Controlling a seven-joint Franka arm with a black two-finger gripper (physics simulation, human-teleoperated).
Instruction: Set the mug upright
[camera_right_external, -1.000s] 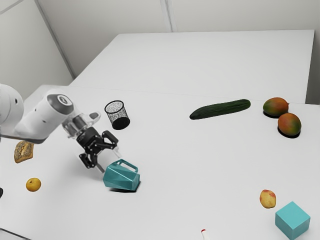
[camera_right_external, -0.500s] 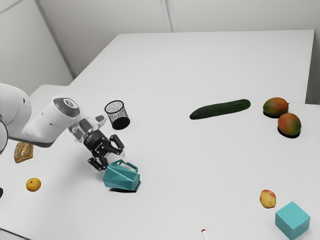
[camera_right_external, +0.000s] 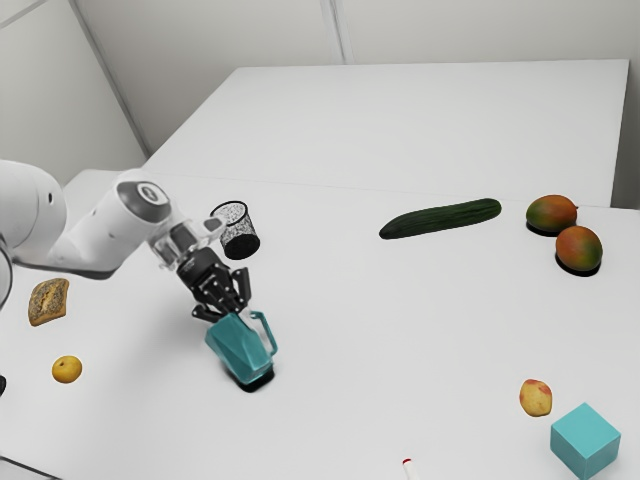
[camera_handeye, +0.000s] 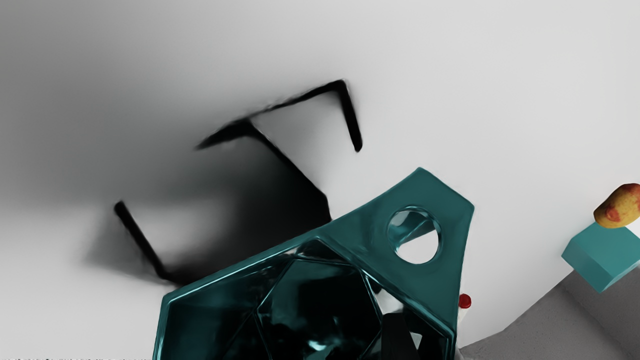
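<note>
Because the mug (camera_right_external: 238, 348) is tilted, mouth toward my end effector (camera_right_external: 226, 312), final uprighting is outstanding; I cannot determine whether the end effector is spread or pinching.

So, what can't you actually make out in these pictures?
Mug: part of its rim, cut off by the wrist view's bottom edge.
Gripper: its contact with the mug, exterior view, hidden by the mug's wall.
Red-tipped stick: its other end, cut off by the exterior view's bottom edge.
Dark object: cut off by that view's left edge.
</note>
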